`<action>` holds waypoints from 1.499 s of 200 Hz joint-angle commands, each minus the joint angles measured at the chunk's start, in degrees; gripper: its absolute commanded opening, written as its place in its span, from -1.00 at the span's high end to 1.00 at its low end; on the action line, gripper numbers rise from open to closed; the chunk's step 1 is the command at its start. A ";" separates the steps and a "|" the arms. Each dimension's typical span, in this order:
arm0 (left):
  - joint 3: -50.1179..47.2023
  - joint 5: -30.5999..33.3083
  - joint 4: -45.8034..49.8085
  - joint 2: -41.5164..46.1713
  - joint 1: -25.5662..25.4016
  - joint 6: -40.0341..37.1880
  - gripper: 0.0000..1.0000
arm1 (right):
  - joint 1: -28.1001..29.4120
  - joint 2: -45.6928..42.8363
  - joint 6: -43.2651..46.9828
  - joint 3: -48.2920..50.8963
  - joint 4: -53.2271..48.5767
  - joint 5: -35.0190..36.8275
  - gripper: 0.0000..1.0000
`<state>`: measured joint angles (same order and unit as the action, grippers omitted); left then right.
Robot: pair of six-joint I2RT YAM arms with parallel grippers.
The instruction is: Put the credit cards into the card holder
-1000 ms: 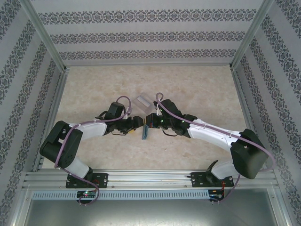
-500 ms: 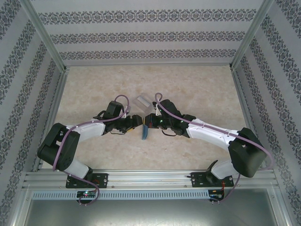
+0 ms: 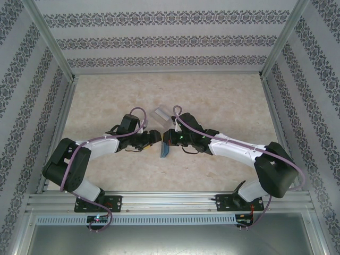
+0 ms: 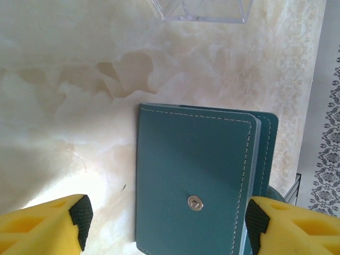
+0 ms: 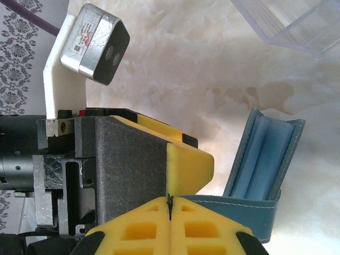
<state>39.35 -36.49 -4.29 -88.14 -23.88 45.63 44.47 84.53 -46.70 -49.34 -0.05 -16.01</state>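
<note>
The teal card holder stands on edge on the table between the two grippers. In the left wrist view its snap face fills the space between my left gripper's yellow fingers, which stand open on either side without touching it. A pale sleeve edge shows between its flaps. The right wrist view shows bluish sleeves inside the upright flap. My right gripper is shut, its tips against the holder's lower flap. Whether that flap is pinched I cannot tell.
A clear plastic stand sits just beyond the grippers, also seen at the top of both wrist views. The left gripper's finger lies close in front of the right gripper. Patterned walls enclose the marble table.
The two grippers have edged slightly closer together at the card holder. Neither gripper's jaws have visibly changed.
</note>
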 commanded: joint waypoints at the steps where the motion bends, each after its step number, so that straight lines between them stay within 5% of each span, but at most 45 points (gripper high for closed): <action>1: 0.48 -1.92 -1.53 -0.32 0.54 -0.73 -0.57 | -0.09 0.60 0.29 -1.97 1.81 -1.38 1.00; 103: 0.53 -2.73 -0.09 0.36 2.38 -2.13 -0.52 | -0.03 1.62 0.89 -4.17 1.54 -2.33 1.00; 217: 3.13 1.25 7.52 -3.60 2.40 -9.08 0.68 | -3.68 -0.58 0.95 2.64 -3.09 4.68 1.00; 247: 3.58 3.75 9.87 -4.18 2.33 -10.61 0.74 | -5.25 -1.38 1.27 3.92 -8.21 9.72 0.35; 300: 3.46 4.19 9.47 -6.69 2.34 -10.44 0.74 | 1.68 -5.05 9.21 -3.63 -20.26 22.52 -0.07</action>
<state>42.28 -33.78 2.83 -93.30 -22.00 36.36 41.82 81.69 -43.09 -47.16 -13.10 -2.76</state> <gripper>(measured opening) 0.131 0.520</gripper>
